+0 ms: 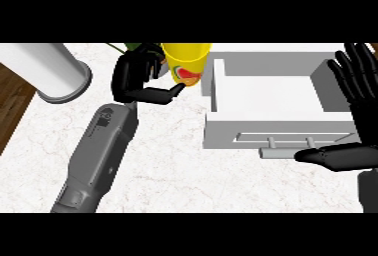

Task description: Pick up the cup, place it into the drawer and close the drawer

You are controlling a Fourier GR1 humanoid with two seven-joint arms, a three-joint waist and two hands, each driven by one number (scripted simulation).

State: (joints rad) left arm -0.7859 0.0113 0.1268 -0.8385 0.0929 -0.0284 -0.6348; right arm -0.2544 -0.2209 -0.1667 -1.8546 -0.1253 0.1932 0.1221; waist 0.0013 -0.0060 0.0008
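A yellow cup [186, 60] with a red and green fruit picture stands at the counter's far middle, just left of the open white drawer [221, 125]. My left hand [136, 75] is curled round the cup's left side, and its thumb touches the cup low down near the picture. The drawer's inside shows nothing in it, and its bar handle [291, 145] faces me. At the right edge my right hand [362, 85] is open, fingers straight over the drawer's right wall, thumb stretched left just below the handle.
A large white cylinder [48, 70] stands at the far left on the marble counter [192, 175]. A bit of something green [122, 48] shows behind my left hand. Dark wooden floor [11, 110] lies past the counter's left edge.
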